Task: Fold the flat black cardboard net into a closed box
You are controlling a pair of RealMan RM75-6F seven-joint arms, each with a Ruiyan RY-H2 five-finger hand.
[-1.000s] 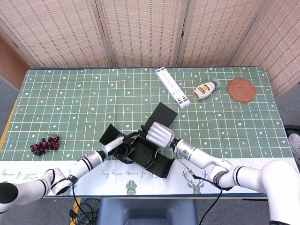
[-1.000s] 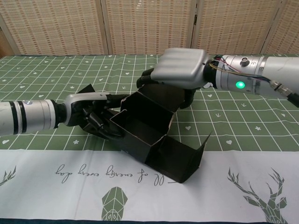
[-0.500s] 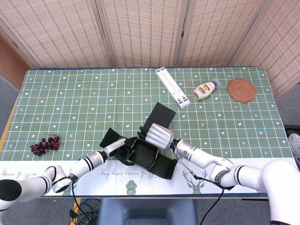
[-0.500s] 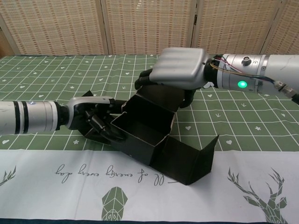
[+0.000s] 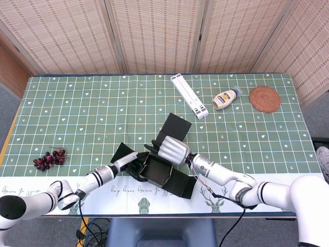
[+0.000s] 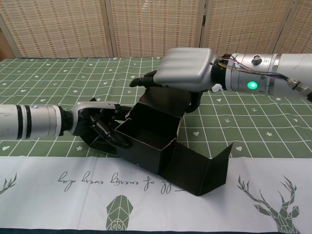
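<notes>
The black cardboard box (image 5: 157, 170) (image 6: 148, 134) stands half folded near the table's front edge, open at the top. Its walls are up, and one flap (image 6: 202, 165) sticks out at the front right with its end bent upward. Another flap (image 5: 174, 127) rises behind it. My left hand (image 5: 132, 164) (image 6: 100, 127) grips the box's left wall, its fingers curled against the cardboard. My right hand (image 5: 172, 149) (image 6: 187, 70) hovers over the back wall. Its dark fingertips (image 6: 142, 81) stretch out past the top edge and hold nothing.
A bunch of dark grapes (image 5: 49, 158) lies at the front left. At the back are a white folded stand (image 5: 188, 95), a mayonnaise bottle (image 5: 226, 97) and a round woven coaster (image 5: 265, 99). The green patterned cloth (image 5: 92, 113) covers the table.
The right hand's fingers have uncurled from the back wall's edge and stretched outward. The front-right flap's end has swung outward to the right. The left hand has stayed pressed on the left wall.
</notes>
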